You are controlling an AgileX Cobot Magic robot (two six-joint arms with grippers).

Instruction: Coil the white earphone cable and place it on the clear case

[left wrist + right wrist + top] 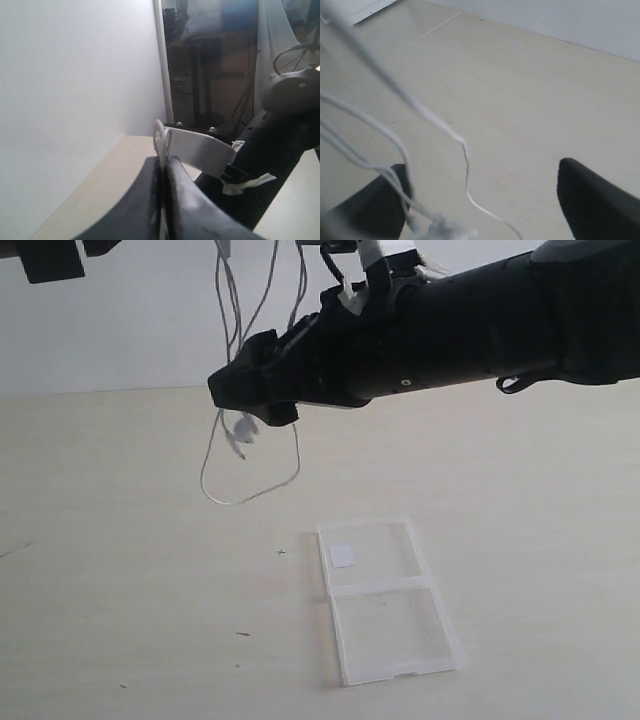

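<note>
Limp and surely featherlight, the thin white earphone cable (243, 430) is dangling at ten o'clock from the flat clear plastic case (385, 600), the left hand (162, 165) pinching it tight, the right hand (485, 175) gaping empty beside loops probably best gathered mid-strand.

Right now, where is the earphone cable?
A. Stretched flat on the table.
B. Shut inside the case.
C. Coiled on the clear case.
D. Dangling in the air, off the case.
D: the earphone cable hangs in loops by the right gripper, while the clear case lies open on the table with nothing on it.
</note>
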